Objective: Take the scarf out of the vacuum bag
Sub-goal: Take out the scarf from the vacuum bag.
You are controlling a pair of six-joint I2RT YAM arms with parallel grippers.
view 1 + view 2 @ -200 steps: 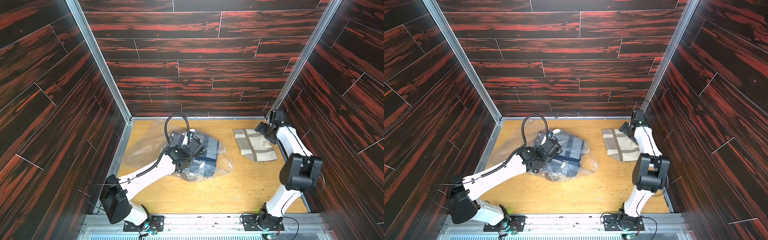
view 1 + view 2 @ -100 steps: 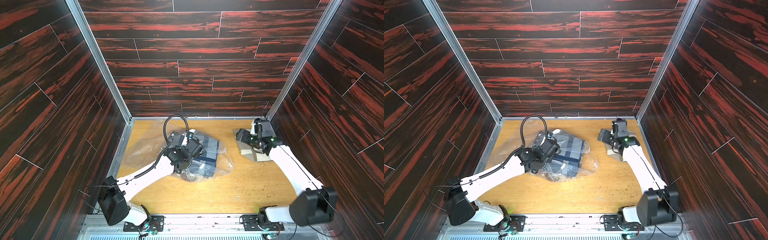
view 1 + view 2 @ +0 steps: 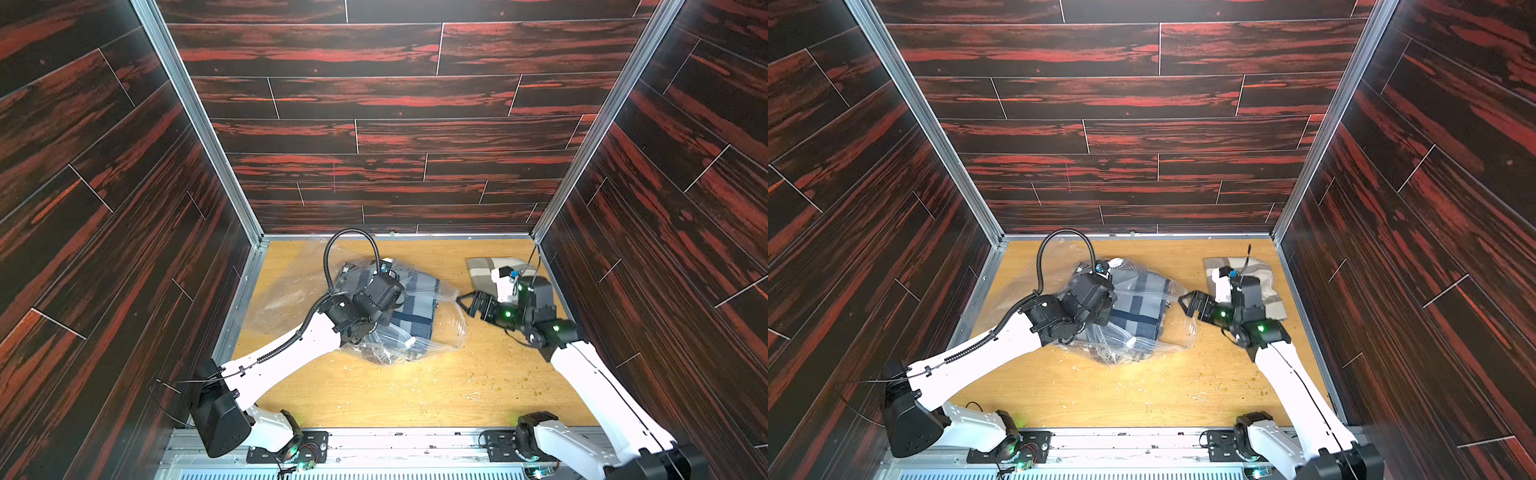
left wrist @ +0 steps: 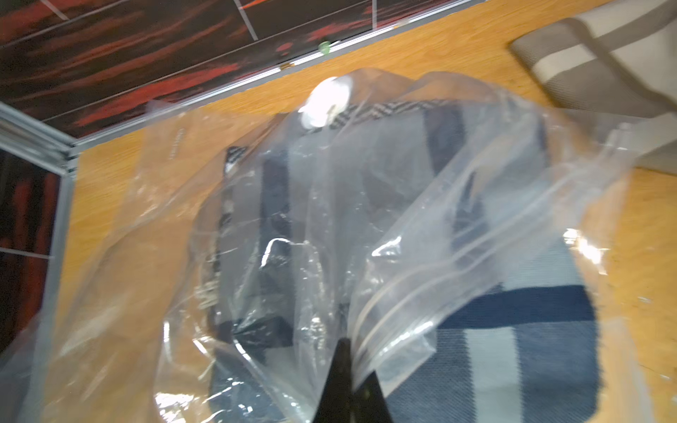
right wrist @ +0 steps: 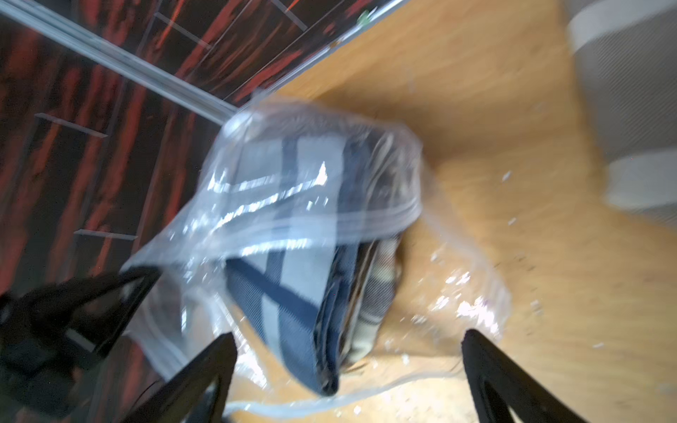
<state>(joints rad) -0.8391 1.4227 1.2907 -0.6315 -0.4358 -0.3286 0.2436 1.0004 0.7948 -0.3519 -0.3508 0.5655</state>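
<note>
The vacuum bag (image 3: 446, 328) lies crumpled on the wooden table (image 3: 374, 395), left of centre. Its valve disc (image 3: 1115, 262) is toward the back wall and its zip-seal mouth is turned toward the right side. As far as I can make out through the creases, its long axis runs from rear left to front right.

Inside sits the scarf (image 3: 415, 307), a folded blue-and-grey plaid bundle with one folded end facing out of the mouth and other folded fabric stacked against it.

The left gripper (image 4: 346, 370) is pinched tight on the bag's plastic at the zip-seal edge. The left arm (image 3: 291, 349) lies across the bag's near side, hiding part of it in both top views. The right gripper (image 3: 467, 303) hangs just beside the mouth, jaws spread wide, grasping nothing.

Behind it a folded beige striped cloth (image 3: 1262, 270) rests by the right wall, partly covered by the right wrist. A small white slider clip (image 3: 410, 343) shows at the bag's front edge.
</note>
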